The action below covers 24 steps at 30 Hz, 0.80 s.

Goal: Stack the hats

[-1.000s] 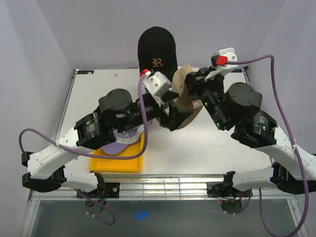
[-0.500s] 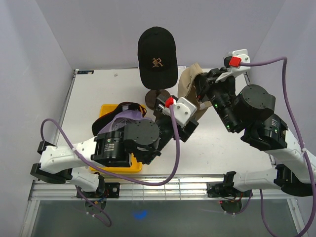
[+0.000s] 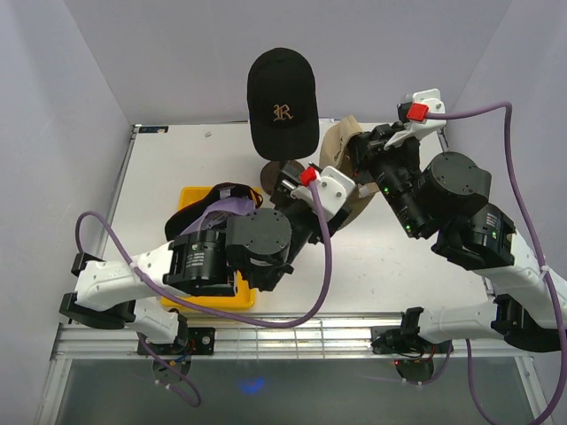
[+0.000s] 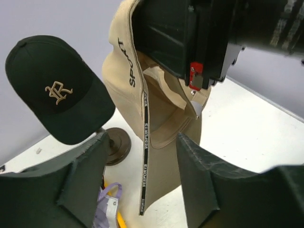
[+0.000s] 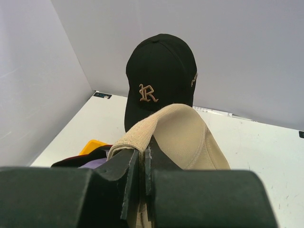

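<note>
A black hat with a gold R (image 3: 282,99) sits on the mannequin head at the back of the table. My right gripper (image 5: 145,160) is shut on the edge of a tan hat (image 5: 190,130) and holds it up beside the black one (image 5: 159,78). In the left wrist view the tan hat (image 4: 161,107) hangs open side toward me, its strap dangling. My left gripper (image 4: 142,190) is open just below it, its fingers (image 4: 204,183) on either side of the hat's lower edge without touching it. Lavender (image 3: 232,209) and dark red (image 3: 221,189) hats lie in the tray.
The yellow tray (image 3: 188,197) sits at the left front, partly under my left arm. The mannequin's dark round stand (image 4: 116,145) is just left of the hanging tan hat. White walls close in the back and sides.
My left arm has turned its gripper in place under the tan hat, its jaws narrowing a little. My right gripper moved the tan hat slightly to the right.
</note>
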Each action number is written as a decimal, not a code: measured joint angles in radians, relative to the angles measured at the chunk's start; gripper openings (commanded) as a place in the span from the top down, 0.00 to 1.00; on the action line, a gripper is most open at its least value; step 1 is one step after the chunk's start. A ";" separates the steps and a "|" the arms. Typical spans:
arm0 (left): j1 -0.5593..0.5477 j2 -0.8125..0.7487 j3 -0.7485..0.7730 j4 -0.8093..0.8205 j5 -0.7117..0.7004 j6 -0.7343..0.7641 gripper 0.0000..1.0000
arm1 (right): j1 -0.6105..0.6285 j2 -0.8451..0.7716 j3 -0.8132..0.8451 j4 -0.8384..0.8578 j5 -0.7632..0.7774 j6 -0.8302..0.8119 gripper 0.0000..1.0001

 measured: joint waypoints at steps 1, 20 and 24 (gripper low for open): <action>0.006 0.005 0.027 -0.029 0.018 -0.016 0.39 | 0.000 0.000 0.000 0.000 0.000 0.000 0.92; 0.223 0.126 0.200 -0.360 0.436 -0.229 0.63 | -0.001 -0.002 0.000 -0.005 0.005 -0.008 0.92; 0.223 0.125 0.200 -0.369 0.453 -0.233 0.77 | -0.001 -0.003 0.000 -0.005 0.009 -0.017 0.92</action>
